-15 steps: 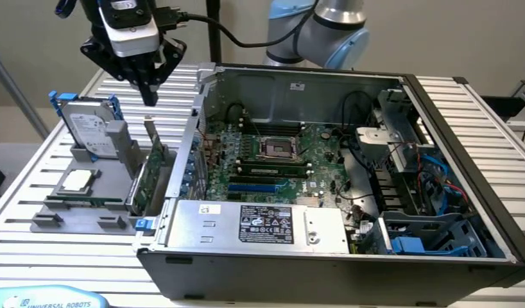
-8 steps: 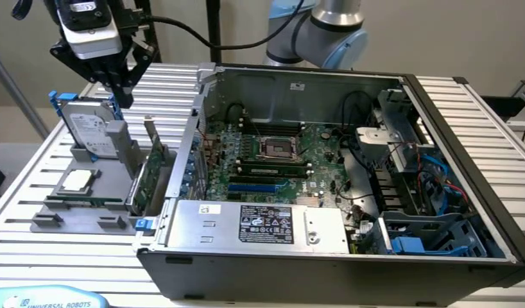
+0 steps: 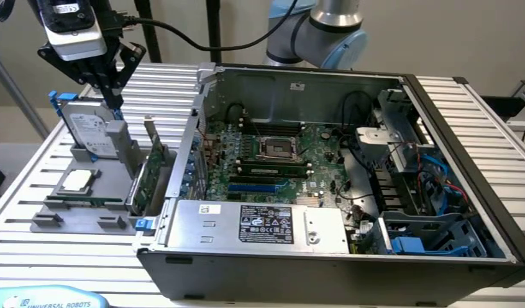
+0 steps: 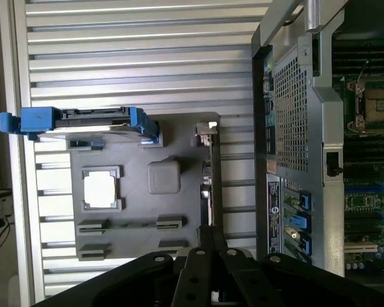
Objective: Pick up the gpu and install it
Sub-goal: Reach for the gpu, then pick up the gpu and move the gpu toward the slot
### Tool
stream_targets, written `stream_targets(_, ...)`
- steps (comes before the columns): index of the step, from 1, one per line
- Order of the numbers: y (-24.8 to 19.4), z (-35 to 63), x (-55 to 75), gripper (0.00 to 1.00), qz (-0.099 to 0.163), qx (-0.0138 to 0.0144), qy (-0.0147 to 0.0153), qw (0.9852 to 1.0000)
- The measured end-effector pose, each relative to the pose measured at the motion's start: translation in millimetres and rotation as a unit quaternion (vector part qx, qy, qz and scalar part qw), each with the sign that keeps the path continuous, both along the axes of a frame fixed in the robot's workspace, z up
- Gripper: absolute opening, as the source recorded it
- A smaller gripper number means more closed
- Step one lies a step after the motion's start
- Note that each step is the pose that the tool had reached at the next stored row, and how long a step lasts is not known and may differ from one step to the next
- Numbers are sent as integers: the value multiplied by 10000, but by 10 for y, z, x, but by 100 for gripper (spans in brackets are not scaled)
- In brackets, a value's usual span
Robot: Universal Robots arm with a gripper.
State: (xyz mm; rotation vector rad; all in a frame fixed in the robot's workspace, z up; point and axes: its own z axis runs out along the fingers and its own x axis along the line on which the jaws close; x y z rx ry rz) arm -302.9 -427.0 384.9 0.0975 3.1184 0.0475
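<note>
The gpu (image 3: 151, 170) stands on edge in a slot of the grey holder (image 3: 74, 215), beside the open computer case; it is a green board with a silver bracket at its far end. From the wrist it appears edge-on as a thin strip, the gpu (image 4: 214, 166). My gripper (image 3: 114, 102) hangs above the holder, over the gap between the hard drive and the card, its thin fingers brought together to a point and holding nothing. In the wrist view my gripper (image 4: 209, 231) sits just over the near end of the card, clear of it.
A silver hard drive with blue rails (image 3: 90, 128) stands upright in the holder on the exterior view's left, and a square CPU chip (image 3: 78, 181) lies flat in front of it. The open case holds the motherboard (image 3: 280, 154) with a blue slot (image 3: 258, 188), and a power supply (image 3: 254, 224) near its front wall.
</note>
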Motion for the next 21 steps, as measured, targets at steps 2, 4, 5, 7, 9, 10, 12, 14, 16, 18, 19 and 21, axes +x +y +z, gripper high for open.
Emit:
stream_targets(2, 0, 0, 0, 11, 0, 0, 0, 10000)
stream_targets(4, 0, 0, 0, 11, 0, 0, 0, 10000)
stream_targets(5, 0, 0, 0, 11, 0, 0, 0, 10000)
stream_targets(7, 0, 0, 0, 11, 0, 0, 0, 10000)
stream_targets(9, 0, 0, 0, 11, 0, 0, 0, 10000)
stream_targets(10, 0, 0, 0, 11, 0, 0, 0, 10000)
stream_targets(12, 0, 0, 0, 12, 0, 0, 0, 10000)
stream_targets(14, 0, 0, 0, 24, 0, 0, 0, 10000)
stream_targets(16, 0, 0, 0, 36, 0, 0, 0, 10000)
stream_targets(18, 0, 0, 0, 36, 0, 0, 0, 10000)
stream_targets(19, 0, -3, 0, 42, 0, 0, -4, 10000)
stream_targets(21, 0, -29, -1, 42, 0, 0, -18, 10000)
